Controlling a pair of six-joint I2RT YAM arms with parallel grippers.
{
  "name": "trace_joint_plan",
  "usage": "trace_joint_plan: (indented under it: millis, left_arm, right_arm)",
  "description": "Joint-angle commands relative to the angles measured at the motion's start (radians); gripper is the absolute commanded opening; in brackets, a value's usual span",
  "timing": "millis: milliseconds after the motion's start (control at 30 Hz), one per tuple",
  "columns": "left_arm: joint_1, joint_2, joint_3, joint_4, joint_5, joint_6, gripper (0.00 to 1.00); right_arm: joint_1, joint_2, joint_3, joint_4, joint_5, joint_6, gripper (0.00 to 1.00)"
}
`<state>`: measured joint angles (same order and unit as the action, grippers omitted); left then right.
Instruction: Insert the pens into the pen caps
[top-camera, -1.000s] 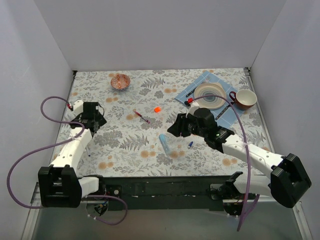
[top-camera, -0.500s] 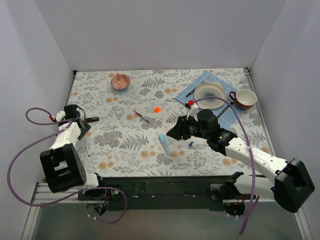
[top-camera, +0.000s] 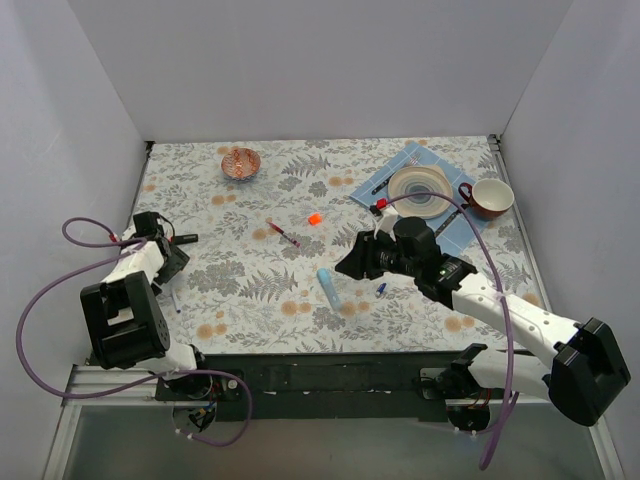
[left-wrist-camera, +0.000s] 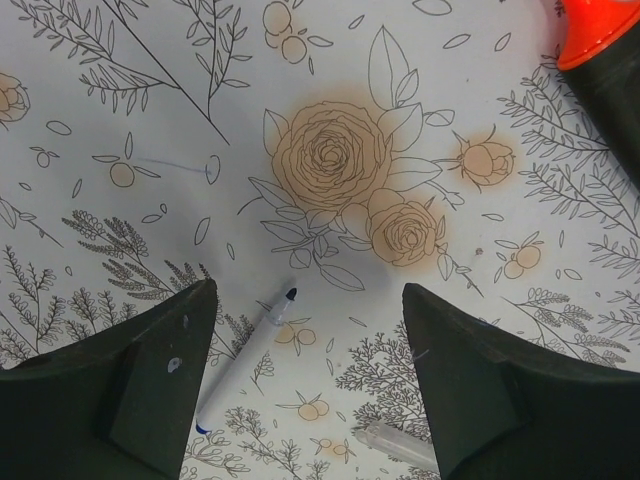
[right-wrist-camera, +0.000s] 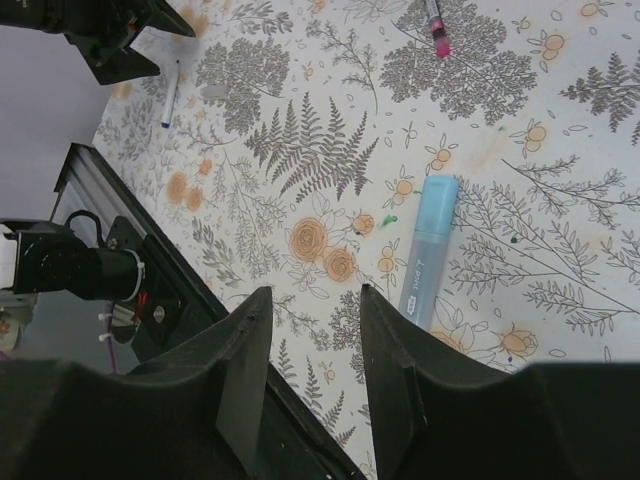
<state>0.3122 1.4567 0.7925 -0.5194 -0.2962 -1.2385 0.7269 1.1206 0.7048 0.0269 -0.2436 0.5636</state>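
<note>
Looking down through the left gripper (left-wrist-camera: 308, 290), we see its 2 fingers spread apart and empty, the thin white pen (left-wrist-camera: 245, 370) lying on the floral cloth (left-wrist-camera: 330, 120) between them and the black marker (left-wrist-camera: 598, 40) off to one side. Our right gripper (right-wrist-camera: 313, 295) hangs with jaws partly apart, holding nothing, the light-blue marker (right-wrist-camera: 428, 250) just beyond its fingertips and the dark blue cap (top-camera: 381, 290) near that. The table's near rail (right-wrist-camera: 190, 300) runs close beside this gripper; the left wall (top-camera: 70, 150) stands near the other.
</note>
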Motion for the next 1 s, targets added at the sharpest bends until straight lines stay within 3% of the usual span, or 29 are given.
trace_joint_plan:
  millis: [0,167,333,967]
  left_arm:
    - [0.005,-0.005,0.013,-0.007,0.0,-0.032,0.73]
    - [0.005,0.031,0.011,0.016,0.064,-0.061,0.72]
    - [0.005,0.106,0.036,-0.025,0.077,-0.062,0.62]
    - [0.005,-0.009,-0.013,-0.079,0.034,-0.114,0.51]
  right_arm:
    - [-0.001,-0.033,0.071,-0.07,0.059,-0.024,0.47]
    - [0.005,-0.035,0.102,-0.119,0.084,-0.001,0.46]
    - [0.016,-0.001,0.136,-0.151,0.099,0.024,0.45]
    - [0.039,-0.062,0.133,-0.139,0.112,0.027,0.44]
